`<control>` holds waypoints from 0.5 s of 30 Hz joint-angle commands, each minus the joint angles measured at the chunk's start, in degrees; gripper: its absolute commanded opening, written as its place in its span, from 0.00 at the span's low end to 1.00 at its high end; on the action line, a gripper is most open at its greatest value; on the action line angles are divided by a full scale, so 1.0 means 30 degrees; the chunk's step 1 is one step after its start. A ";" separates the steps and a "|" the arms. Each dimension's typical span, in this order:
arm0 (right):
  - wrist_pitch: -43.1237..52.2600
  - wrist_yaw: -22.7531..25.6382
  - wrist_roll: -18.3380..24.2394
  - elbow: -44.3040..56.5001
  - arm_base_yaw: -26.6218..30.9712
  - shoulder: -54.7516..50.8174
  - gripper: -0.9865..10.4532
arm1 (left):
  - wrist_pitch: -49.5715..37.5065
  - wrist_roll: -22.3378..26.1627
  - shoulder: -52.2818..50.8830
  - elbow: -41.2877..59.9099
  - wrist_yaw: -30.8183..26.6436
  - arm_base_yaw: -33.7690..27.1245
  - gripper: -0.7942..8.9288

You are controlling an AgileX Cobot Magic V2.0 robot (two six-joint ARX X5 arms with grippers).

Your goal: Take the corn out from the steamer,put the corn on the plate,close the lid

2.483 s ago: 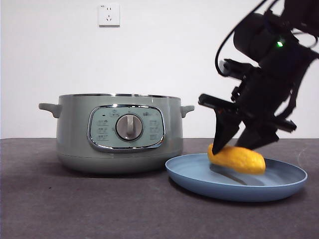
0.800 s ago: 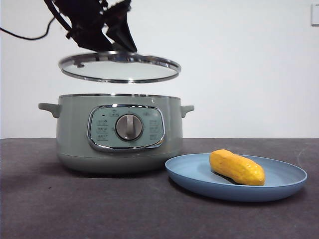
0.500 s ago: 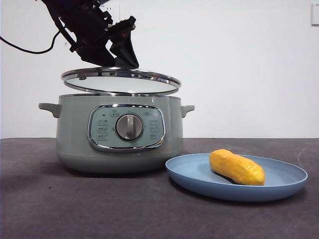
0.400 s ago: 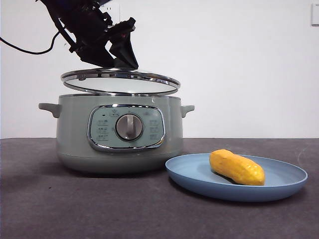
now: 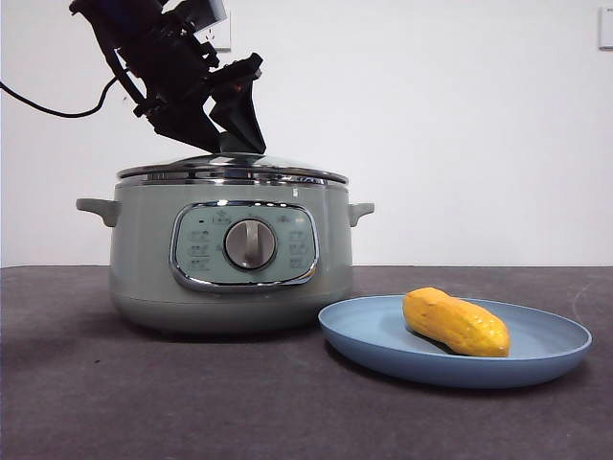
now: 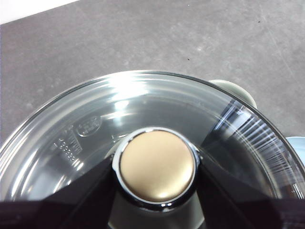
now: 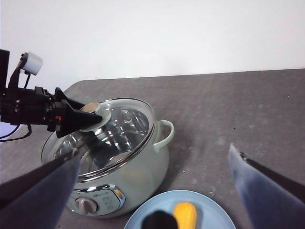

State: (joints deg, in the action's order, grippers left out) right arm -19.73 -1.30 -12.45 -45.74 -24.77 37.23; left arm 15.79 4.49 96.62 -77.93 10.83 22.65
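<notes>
**Lid seated on the steamer, corn on the plate**

The left gripper (image 5: 230, 144) reaches down over the steamer (image 5: 230, 259), its 2 black jaws clamped on either side of the knob (image 6: 157, 164) of the lid (image 5: 233, 170). The glass lid sits level on the steamer's rim. The corn (image 5: 456, 323) lies on its side in the plate (image 5: 383, 350), which rests on the dark tabletop (image 5: 144, 393) just beside the steamer, its rim close to the pot's base. The right gripper (image 7: 152, 186) hangs high above the plate, jaws spread wide apart and holding nothing.
</notes>
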 commanded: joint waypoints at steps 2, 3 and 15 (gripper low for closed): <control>0.0109 0.0058 0.0160 0.0117 -0.0007 -0.0036 0.61 | -0.0168 -0.0051 0.0095 -0.0255 -0.0058 0.0044 0.07; 0.0109 0.0051 0.0160 0.0117 -0.0007 -0.0036 0.61 | -0.0058 -0.0044 0.0095 -0.0255 -0.0066 0.0044 0.07; 0.0109 -0.0066 0.0160 0.0117 -0.0015 -0.0044 0.61 | 0.1639 0.0022 0.0372 -0.0255 -0.0233 0.0044 0.08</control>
State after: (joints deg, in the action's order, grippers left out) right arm -19.73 -1.48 -12.40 -45.74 -24.77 37.23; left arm 19.33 6.00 96.64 -78.76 10.04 22.72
